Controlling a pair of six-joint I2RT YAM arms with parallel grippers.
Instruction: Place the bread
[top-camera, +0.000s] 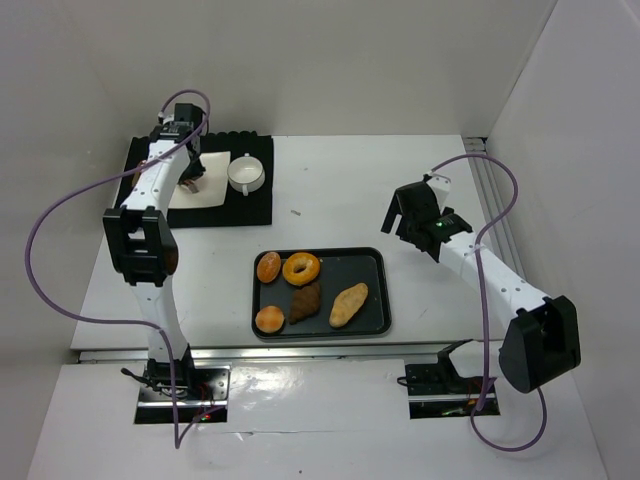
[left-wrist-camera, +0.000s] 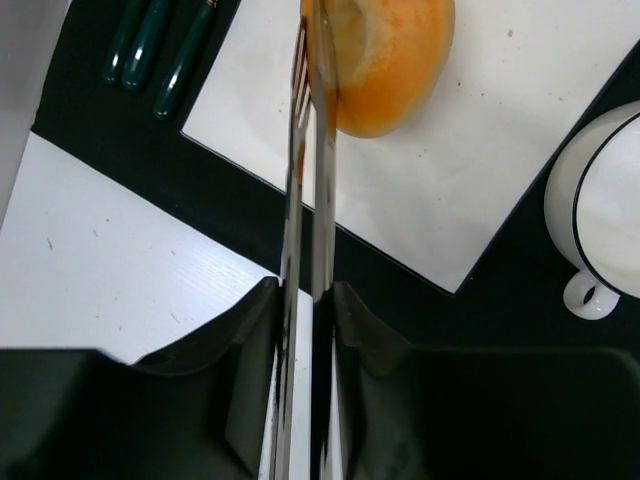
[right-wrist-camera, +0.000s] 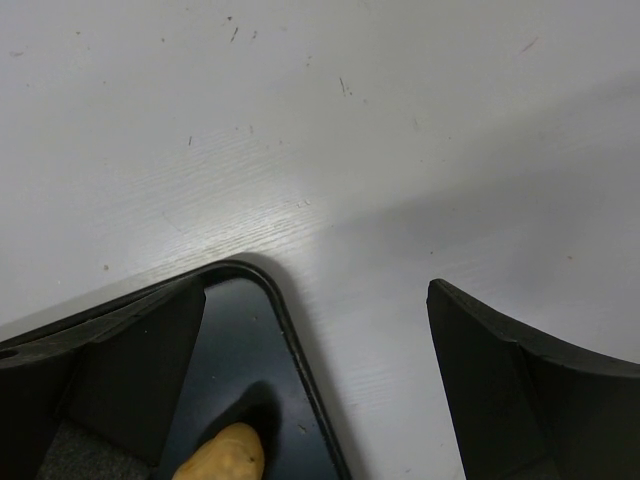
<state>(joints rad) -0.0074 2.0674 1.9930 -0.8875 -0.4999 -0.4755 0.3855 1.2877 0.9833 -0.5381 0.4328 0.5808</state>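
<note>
Bright even overhead light, soft shadows, pale sheen on table (right-wrist-camera: 330, 200), right hand (right-wrist-camera: 316, 290) dark, blurred.

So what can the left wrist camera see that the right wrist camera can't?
Only the left wrist view: the left gripper shut on metal tongs, their tips at a round bun over a white plate, plus a black mat, a white cup and green handles.
Only the right wrist view: the right gripper open over a corner of the black tray, with the tip of a long bread in it.
Both: the white table.
</note>
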